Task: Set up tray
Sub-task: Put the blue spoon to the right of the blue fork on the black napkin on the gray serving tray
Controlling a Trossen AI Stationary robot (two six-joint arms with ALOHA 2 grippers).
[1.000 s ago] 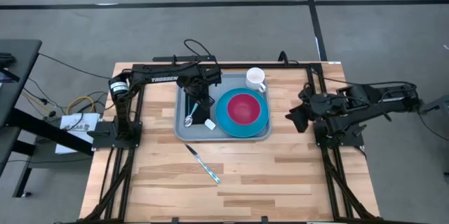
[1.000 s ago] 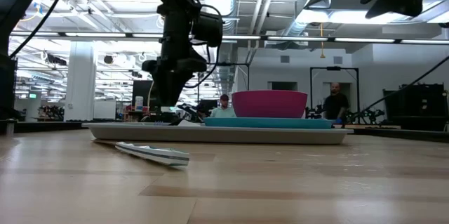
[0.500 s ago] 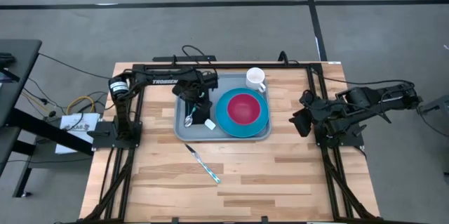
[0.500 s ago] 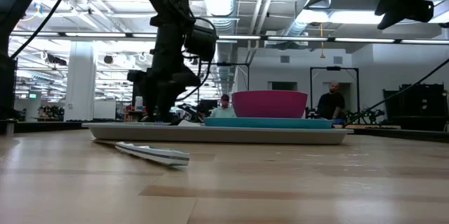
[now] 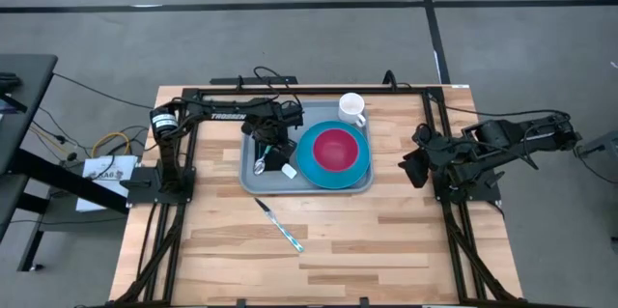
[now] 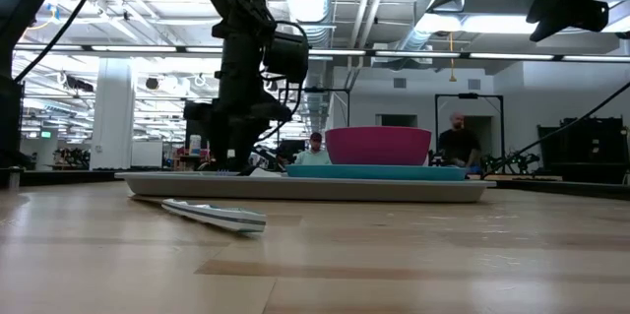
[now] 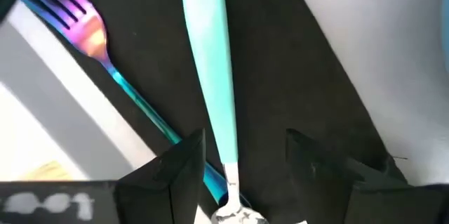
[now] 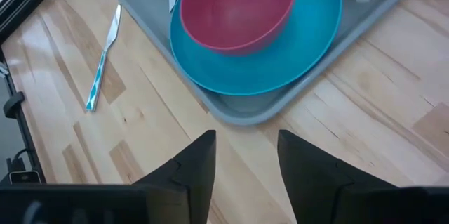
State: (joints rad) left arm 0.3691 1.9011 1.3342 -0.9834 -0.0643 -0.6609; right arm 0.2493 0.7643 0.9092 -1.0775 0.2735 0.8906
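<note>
- My left gripper (image 7: 237, 155) hung low over the left part of the tray (image 5: 249, 181), its fingers (image 7: 179, 168) parted around the spoon (image 7: 210, 76), which lay on the black napkin (image 7: 280, 76). The teal handle ran between them without, as far as I could tell, being pinched.
- The fork (image 7: 91, 41) lay just beside the spoon, its stem passing under my near finger. I judged that closing there could catch both pieces, or nudge the fork off the napkin.
- The napkin was loose cloth; any sideways drag from my fingers could have bunched it and skewed the cutlery.
- The tray sat at the far middle of the desk (image 5: 386, 240), carrying the blue plate (image 5: 359, 168) with the red bowl (image 5: 334, 147) and the white mug (image 5: 352, 107). Lifting my left arm carelessly risked clipping the plate's rim.
- The knife (image 5: 280, 225) lay on the desk, apart from the tray, not yet placed; it lay flat and thin and could slip when picked up.
- My right gripper (image 8: 242, 161) waited to the tray's right, fingers apart and holding nothing.
</note>
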